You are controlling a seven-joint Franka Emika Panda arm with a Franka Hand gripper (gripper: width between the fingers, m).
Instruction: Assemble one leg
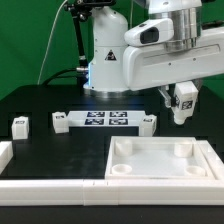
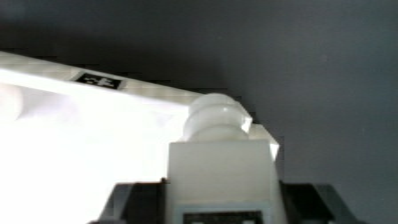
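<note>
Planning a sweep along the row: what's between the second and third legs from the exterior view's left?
The marker board lies between the second leg and the third leg, seen in the exterior view.

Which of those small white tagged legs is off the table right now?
The small white plastic leg gripped in the pincer, lifted clear of the black table. The other three legs all stand on that table, untouched.
</note>
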